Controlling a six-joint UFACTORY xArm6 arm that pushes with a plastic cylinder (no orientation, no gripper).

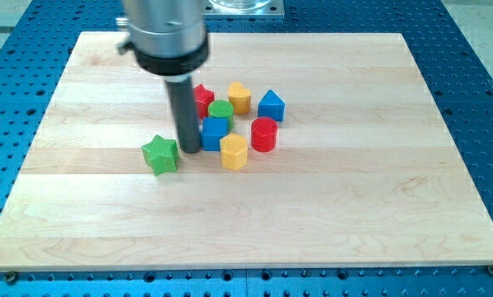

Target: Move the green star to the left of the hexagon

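The green star (160, 154) sits at 9 o'clock of the yellow hexagon (234, 152), well apart from it. My tip (188, 150) stands between them, beside the star's 3 o'clock edge, contact unclear; it has no jaws to open or close. I judge 1 gentle nudge suffices; I must avoid the blue cube (214, 132) at 1 o'clock.

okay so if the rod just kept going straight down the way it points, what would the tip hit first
The wooden board itself. My tip points straight down and already seems to rest on the board, between the green star to the view's left and the blue block to its right; whether it touches either is unclear.
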